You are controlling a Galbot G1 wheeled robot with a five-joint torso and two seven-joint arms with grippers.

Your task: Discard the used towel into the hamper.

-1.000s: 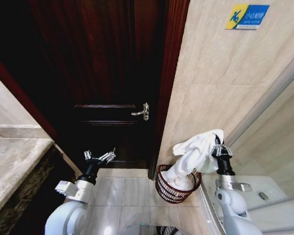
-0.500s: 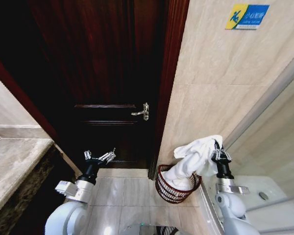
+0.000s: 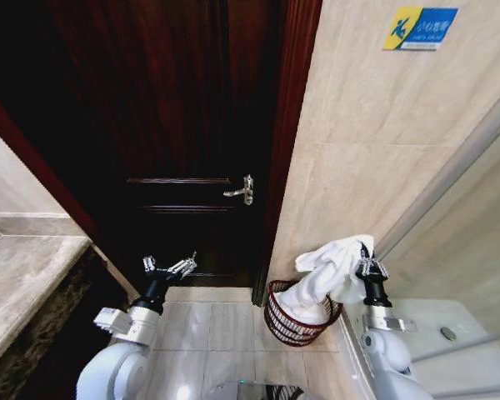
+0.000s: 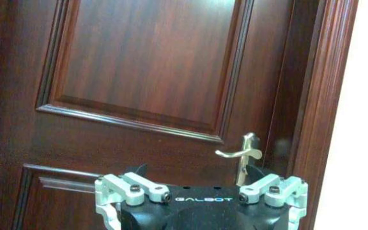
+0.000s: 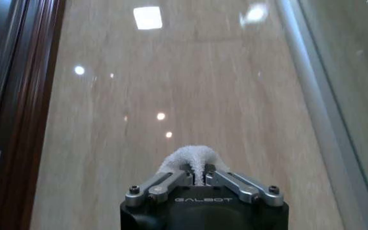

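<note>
Towel point(image 3: 329, 271) pinched in right tool point(image 3: 369, 268), tail draped into hamper point(image 3: 293, 327).

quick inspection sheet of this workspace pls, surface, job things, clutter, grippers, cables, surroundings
surface: pale tiled floor
job's things: white towel hangs with its lower end inside the hamper, upper end pinched
clutter: nothing seen
grippers: right gripper shut on towel, above the hamper's right side; left gripper open, idle, low before the door
cables: nothing seen
surroundings: dark wooden door with metal handle, beige wall, wall sign, stone ledge at left
</note>
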